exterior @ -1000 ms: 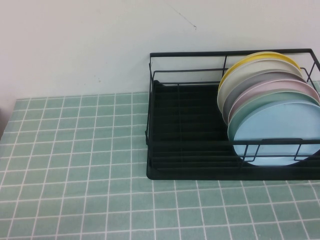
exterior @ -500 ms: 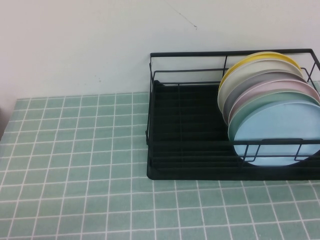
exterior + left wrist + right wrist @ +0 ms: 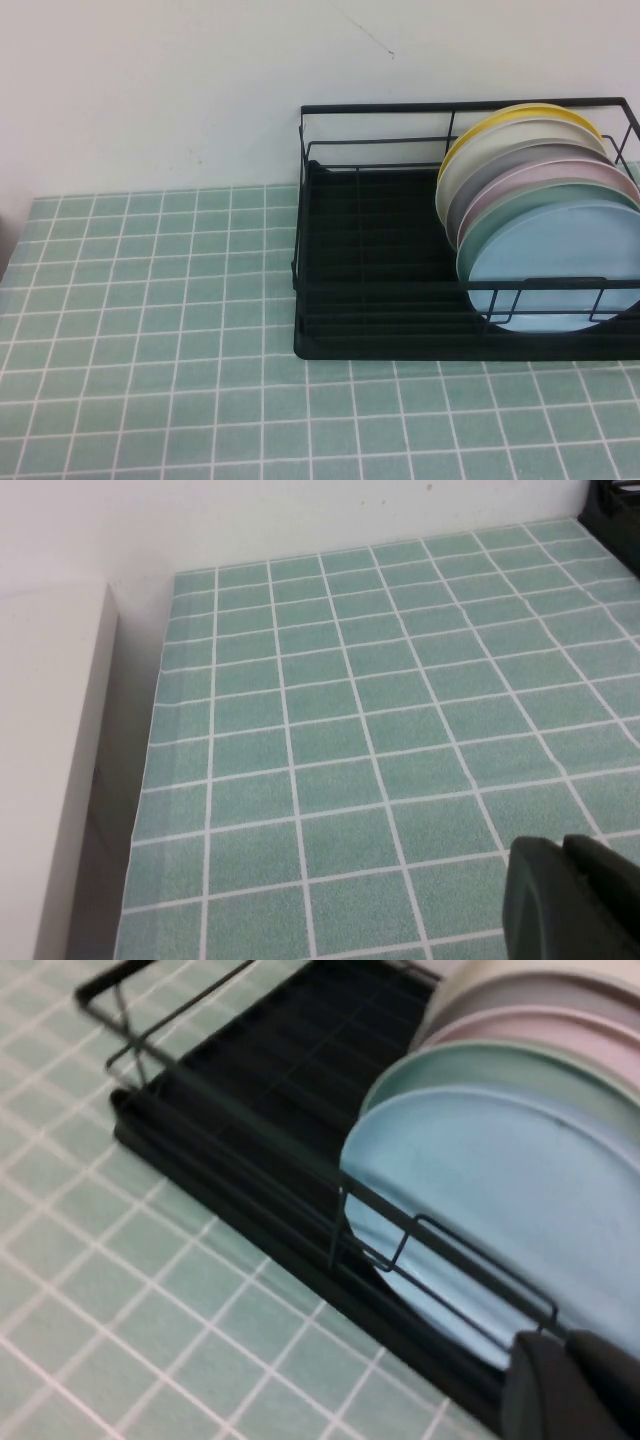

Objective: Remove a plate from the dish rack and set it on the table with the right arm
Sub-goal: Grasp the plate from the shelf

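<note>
Standing on edge in the right end of the dish rack [image 3: 400, 270], the light blue plate [image 3: 560, 265] was the nearest of a row, with a mint green plate [image 3: 500, 222], pink plate [image 3: 520, 183] and yellow plate [image 3: 520, 115] behind it. Right gripper [image 3: 575, 1385] hung just near of the rack by the blue plate, holding nothing; cannot tell its jaw width. Left gripper [image 3: 570, 900] sat over bare table [image 3: 150, 330] at far left; jaws unclear.
</note>
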